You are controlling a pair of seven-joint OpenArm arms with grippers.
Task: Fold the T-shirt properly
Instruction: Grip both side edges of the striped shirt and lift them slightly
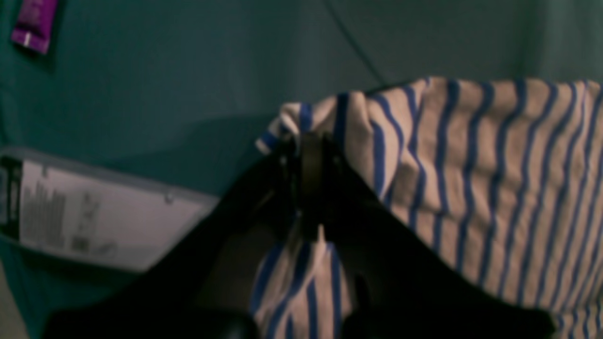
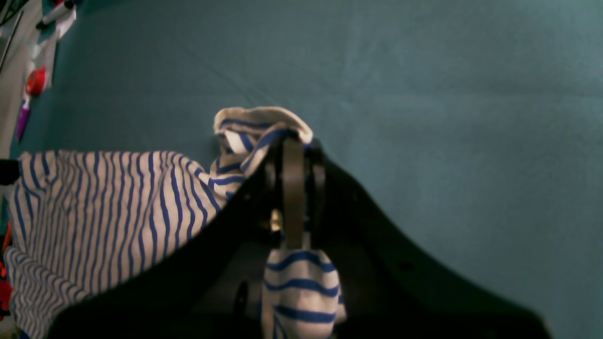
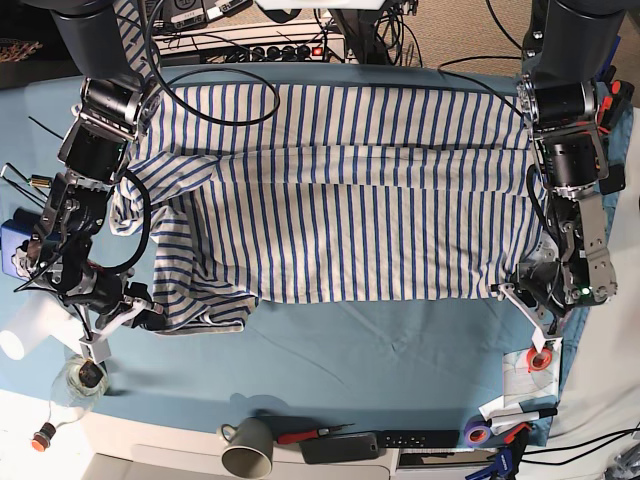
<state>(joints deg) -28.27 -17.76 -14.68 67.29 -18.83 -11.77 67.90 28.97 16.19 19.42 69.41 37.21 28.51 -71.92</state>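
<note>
The T-shirt (image 3: 350, 200), cream with thin blue stripes, lies spread wide across the teal table cloth (image 3: 380, 350), with its near-left part bunched. At the shirt's near-left corner my right gripper (image 2: 292, 140) is shut on a bunched fold of the striped cloth (image 2: 118, 202); the base view shows that gripper (image 3: 143, 314) well above the table. My left gripper (image 1: 306, 137) is shut on the shirt's edge (image 1: 471, 165), at the near-right corner (image 3: 512, 291) in the base view. Striped cloth hangs down between the fingers of each gripper.
A grey mug (image 3: 248, 447), pens, a dark bar and a purple tape roll (image 3: 478, 434) line the front edge. A glass bottle (image 3: 80, 378) stands front left. A printed sheet (image 1: 94, 221) lies near the left gripper. Cables (image 3: 260, 40) run along the back.
</note>
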